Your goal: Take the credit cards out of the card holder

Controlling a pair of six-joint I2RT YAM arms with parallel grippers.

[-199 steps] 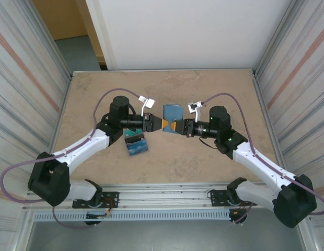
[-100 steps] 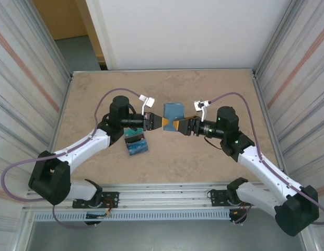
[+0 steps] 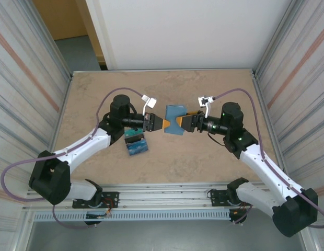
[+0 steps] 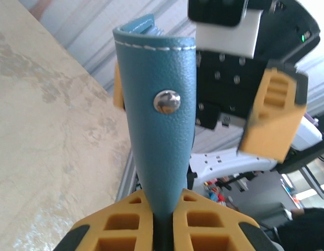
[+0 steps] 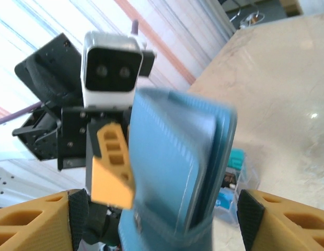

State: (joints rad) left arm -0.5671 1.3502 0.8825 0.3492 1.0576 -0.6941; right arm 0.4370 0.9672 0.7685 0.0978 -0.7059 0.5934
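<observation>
The left claw [image 3: 163, 124] is clamping the card holder [image 3: 175, 120] at its left end, jaws pressed tight on the steel-blue material. The holder is hanging off the tabletop [image 3: 214, 89] at the centre of the top view, between the two wrists. In the left wrist view the holder is rising upright out of the yellow fingers [image 4: 204, 225], with its stitched edge at the top and a metal snap [image 4: 166, 101] facing the camera. The right claw [image 3: 186, 122] is standing wide open and gripping nothing. Its fingers [image 5: 34, 219] are sitting at the bottom corners of the right wrist view, one on each side of the holder, with a gap showing on both sides. The holder's ribbed inner panel is facing that camera, and blur is hiding whether any card is sitting in the slots. The credit cards [image 3: 136, 142], teal and blue, are lying in a clear plastic box on the tabletop, lower left of the holder and just below the left wrist in the top view.
</observation>
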